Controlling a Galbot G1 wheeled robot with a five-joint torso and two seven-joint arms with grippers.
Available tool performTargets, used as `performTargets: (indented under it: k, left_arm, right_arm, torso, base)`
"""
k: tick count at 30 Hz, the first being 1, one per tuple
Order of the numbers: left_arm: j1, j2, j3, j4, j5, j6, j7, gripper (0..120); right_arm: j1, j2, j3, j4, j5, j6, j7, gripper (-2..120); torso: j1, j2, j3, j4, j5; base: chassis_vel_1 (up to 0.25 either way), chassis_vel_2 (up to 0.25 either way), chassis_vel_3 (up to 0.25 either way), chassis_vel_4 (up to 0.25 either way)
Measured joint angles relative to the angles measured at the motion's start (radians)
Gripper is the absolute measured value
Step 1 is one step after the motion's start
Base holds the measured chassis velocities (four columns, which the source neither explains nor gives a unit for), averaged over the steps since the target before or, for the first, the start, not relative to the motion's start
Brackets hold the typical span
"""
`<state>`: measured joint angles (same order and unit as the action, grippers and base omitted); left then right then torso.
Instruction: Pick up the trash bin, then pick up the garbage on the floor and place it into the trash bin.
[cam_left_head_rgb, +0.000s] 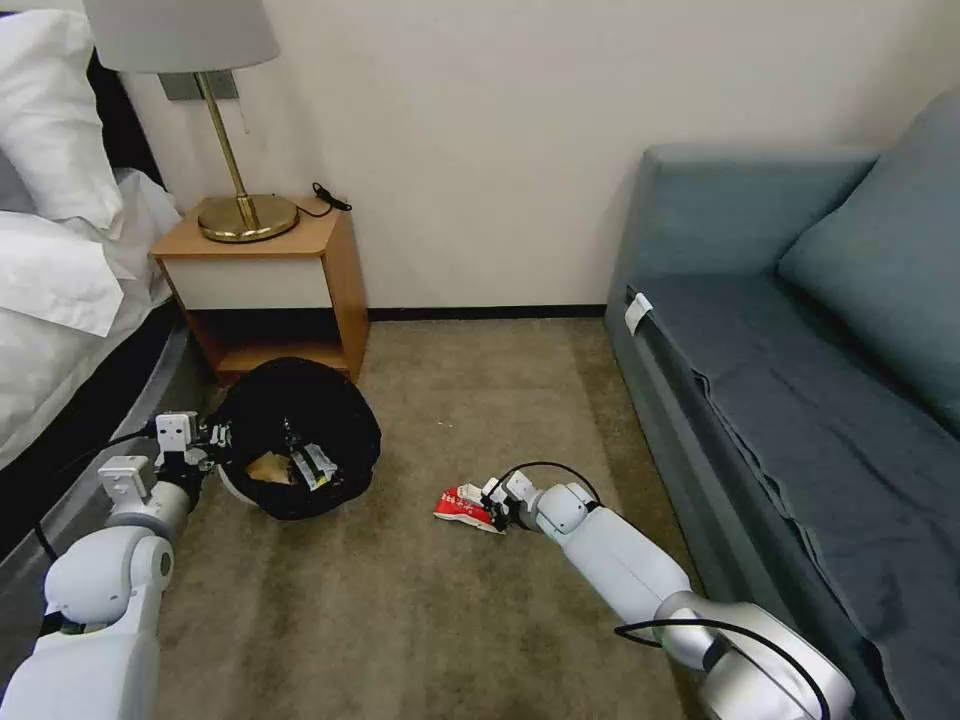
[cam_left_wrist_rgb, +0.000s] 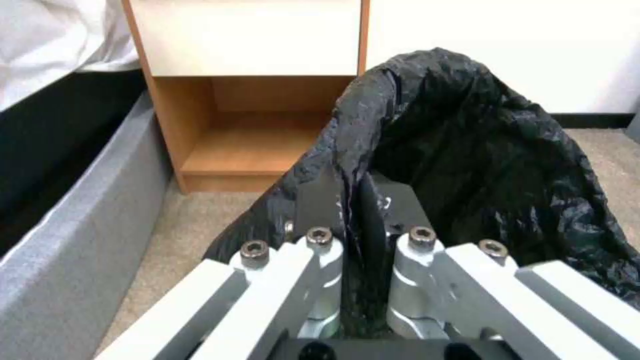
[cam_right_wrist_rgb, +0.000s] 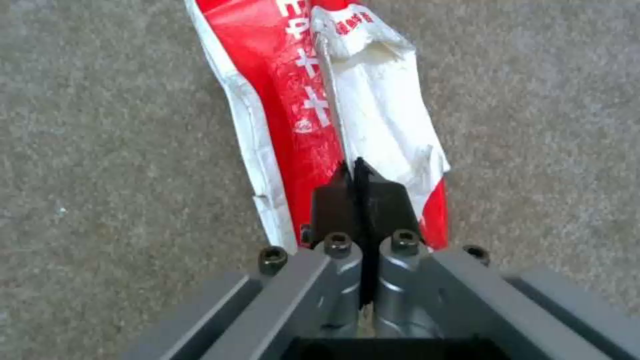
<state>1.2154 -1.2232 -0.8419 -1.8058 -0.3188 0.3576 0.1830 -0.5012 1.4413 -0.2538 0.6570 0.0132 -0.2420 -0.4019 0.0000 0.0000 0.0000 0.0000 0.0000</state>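
In the head view, the trash bin was held tilted beside the nightstand, gripped at its rim by the left gripper; a tan paper wad and a wrapper could be seen inside it; the right gripper was lowered to the carpet between bed and sofa, touching the red-white snack packet. No other litter was seen on the open carpet, so the task was judged well along, with this packet left to be carried into the bin; whether a bottle was already inside could not be told.

In the left wrist view, the jaws were seen clenched on a fold of the black bag at the bin's edge, a detail hidden in the head view; the bin's contents were not visible there.

In the right wrist view, the jaws were seen pinched tight on the near end of the packet, its far end lying flat on the carpet; the grasp was confirmed here, where the head view showed mere contact; the packet was judged not yet lifted.
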Motion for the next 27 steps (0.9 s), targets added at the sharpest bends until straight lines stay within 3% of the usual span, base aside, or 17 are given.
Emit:
performTargets:
  k: [11, 27]
  left_arm:
    - [0.0, -0.012, 0.009, 0.006, 0.015, 0.001, 0.0, 4]
    - [-0.005, 0.011, -0.007, 0.051, 0.016, -0.009, 0.001, 4]
  right_arm:
    - [-0.013, -0.018, 0.023, 0.049, 0.02, 0.006, -0.01, 0]
    - [-0.053, -0.059, 0.086, 0.211, 0.07, 0.01, -0.046, 0]
  torso:
    - [0.0, 0.0, 0.0, 0.0, 0.0]
    - [0.0, 0.0, 0.0, 0.0, -0.0001]
  base:
    - [0.0, 0.0, 0.0, 0.0]
    - [0.0, 0.0, 0.0, 0.0]
